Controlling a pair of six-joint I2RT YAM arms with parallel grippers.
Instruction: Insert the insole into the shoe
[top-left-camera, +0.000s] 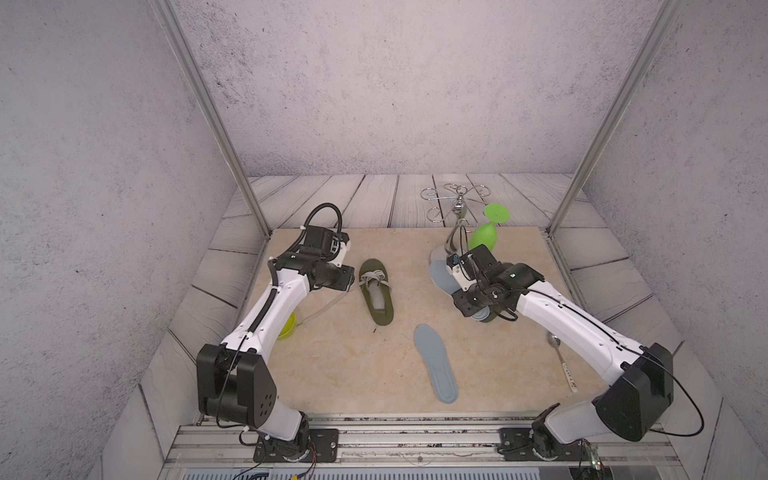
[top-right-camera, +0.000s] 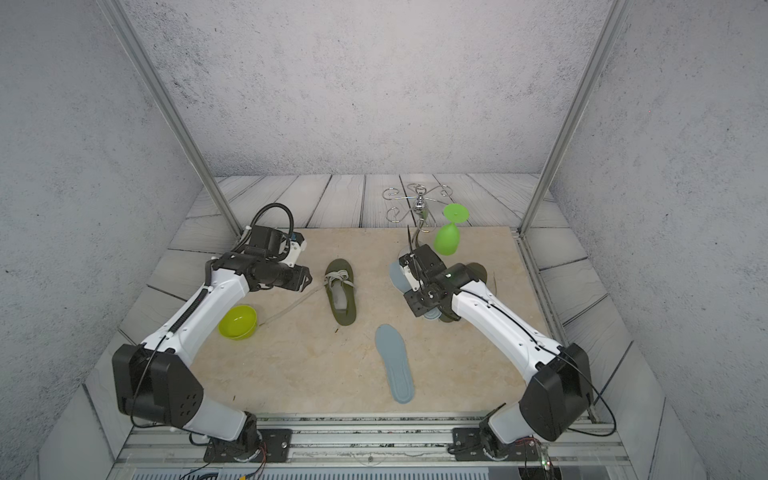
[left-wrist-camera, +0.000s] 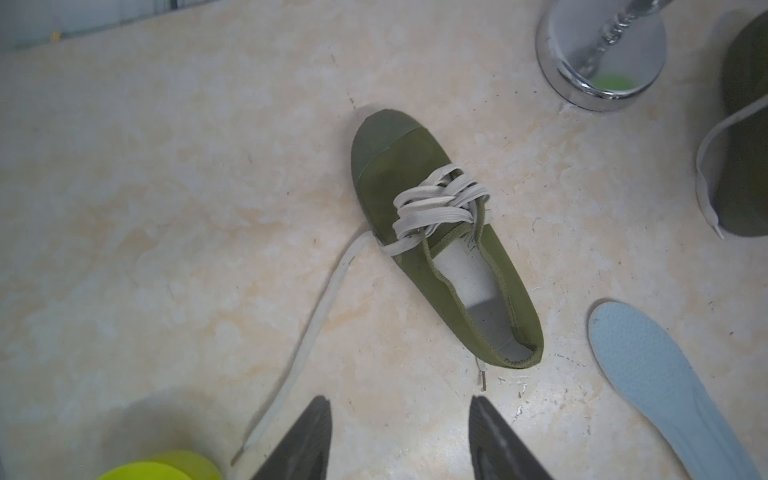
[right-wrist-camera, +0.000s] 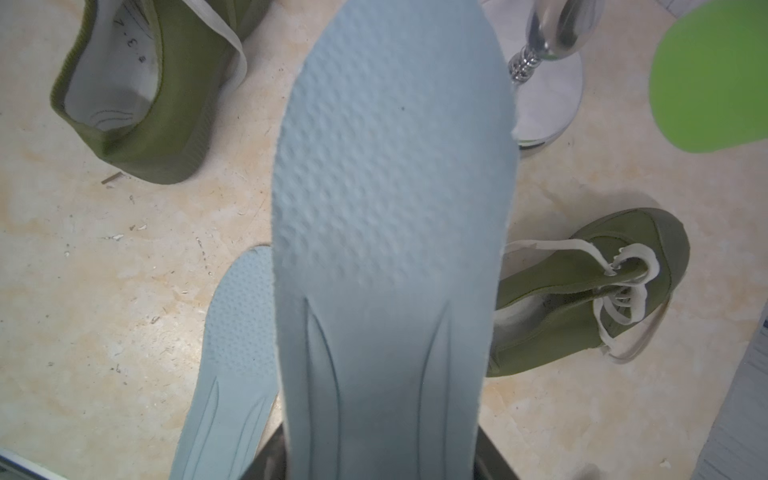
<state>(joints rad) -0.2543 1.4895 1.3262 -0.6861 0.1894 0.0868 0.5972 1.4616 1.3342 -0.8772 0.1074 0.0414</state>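
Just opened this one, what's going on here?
The right gripper grips one end of a grey-blue insole, holding it above the table near the second green shoe and the chrome rack. The left gripper is open and empty, hovering beside the middle green shoe. A spare insole lies flat near the front. Neither insole is in a shoe yet.

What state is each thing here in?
left gripper: open, empty
right gripper: half open around held insole
loose insole: lying flat on table
middle shoe: upright, laced, without blue insole
second shoe: lace trailing loose
green wine glass: hanging upside down
lime bowl: upright, empty
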